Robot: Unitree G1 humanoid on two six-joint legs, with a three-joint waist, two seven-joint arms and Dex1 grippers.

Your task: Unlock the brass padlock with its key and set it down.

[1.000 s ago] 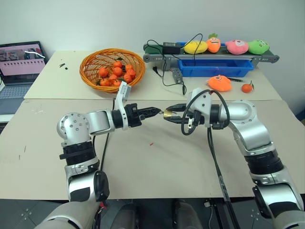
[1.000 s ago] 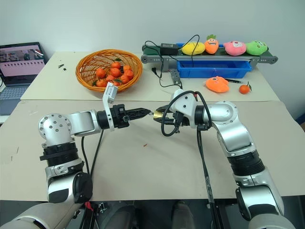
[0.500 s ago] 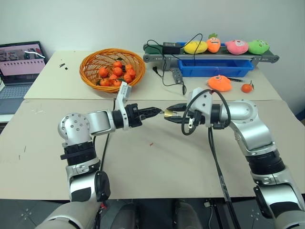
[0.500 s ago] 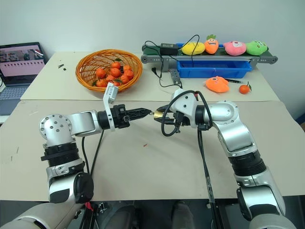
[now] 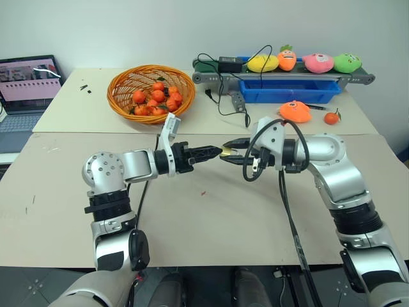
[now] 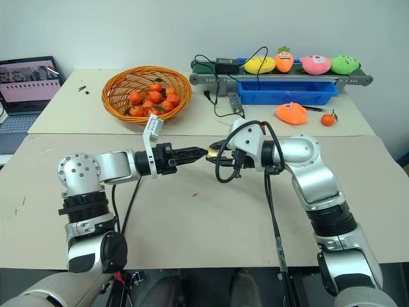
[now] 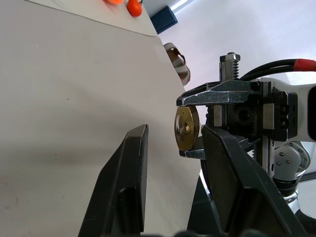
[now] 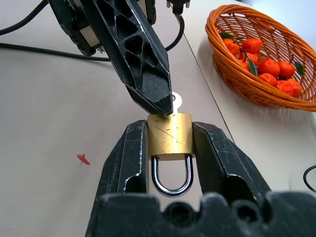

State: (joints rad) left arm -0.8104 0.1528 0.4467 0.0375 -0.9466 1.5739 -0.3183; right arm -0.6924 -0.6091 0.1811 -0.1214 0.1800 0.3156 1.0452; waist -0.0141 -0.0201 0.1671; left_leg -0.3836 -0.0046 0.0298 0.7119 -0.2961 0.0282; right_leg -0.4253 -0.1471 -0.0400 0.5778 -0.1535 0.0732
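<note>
**Right Gripper Clamped on Padlock; Left Gripper Parted at the Key End**

The right gripper was clenched on the brass padlock, one black finger pressed against each side of the gold-coloured body. The silvery shackle pointed back toward the wrist and sat seated in the body. The padlock was held in mid-air above the tan table, roughly at the centre of the near tabletop, between the two arms.

The left gripper pointed level toward the right gripper, tip to tip with it. Its fingers stood apart with a clear gap between them and grasped nothing. In the left wrist view the round bottom face of the padlock lay just beyond the fingertips, in line with the gap. In the right wrist view a left fingertip sat just beside the top edge of the padlock body, and the small silvery key head protruded from the body directly behind that fingertip. Contact between fingertip and key could not be determined.

On the far tabletop stood an orange wicker basket containing small orange fruits. A small conveyor carried plush toys above a blue tray. A laptop stood at the left edge. A small red speck lay on the table below the grippers.
</note>
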